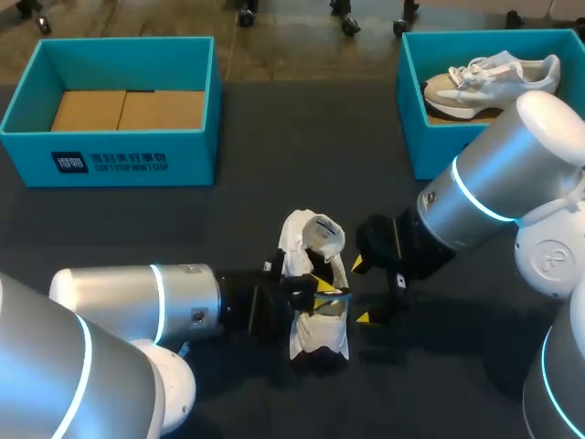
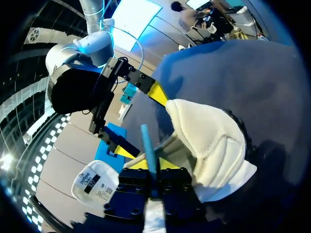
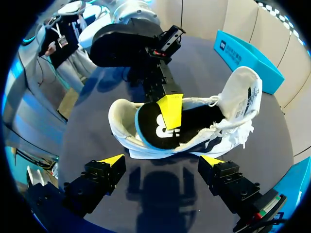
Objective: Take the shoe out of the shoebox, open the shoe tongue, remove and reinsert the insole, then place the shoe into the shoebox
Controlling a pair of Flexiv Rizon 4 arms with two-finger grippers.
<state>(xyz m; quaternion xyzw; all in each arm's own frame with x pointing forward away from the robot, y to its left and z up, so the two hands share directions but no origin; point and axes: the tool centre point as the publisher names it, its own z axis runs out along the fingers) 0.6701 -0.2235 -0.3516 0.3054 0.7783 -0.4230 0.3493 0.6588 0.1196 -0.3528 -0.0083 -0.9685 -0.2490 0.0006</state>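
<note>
Head view: left gripper (image 1: 322, 291) held low, clamped on insole at opening of shoe (image 1: 302, 242), between table (image 1: 274, 210) centre and near edge. Right gripper (image 1: 362, 293) held spread just beside shoe. Left outer finger hidden.

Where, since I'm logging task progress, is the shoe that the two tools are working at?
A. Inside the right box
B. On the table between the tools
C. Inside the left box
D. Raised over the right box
B: the shoe sits on the dark table, with the left tool on its insole and the right tool open beside it, outside the left box and the right box.
</note>
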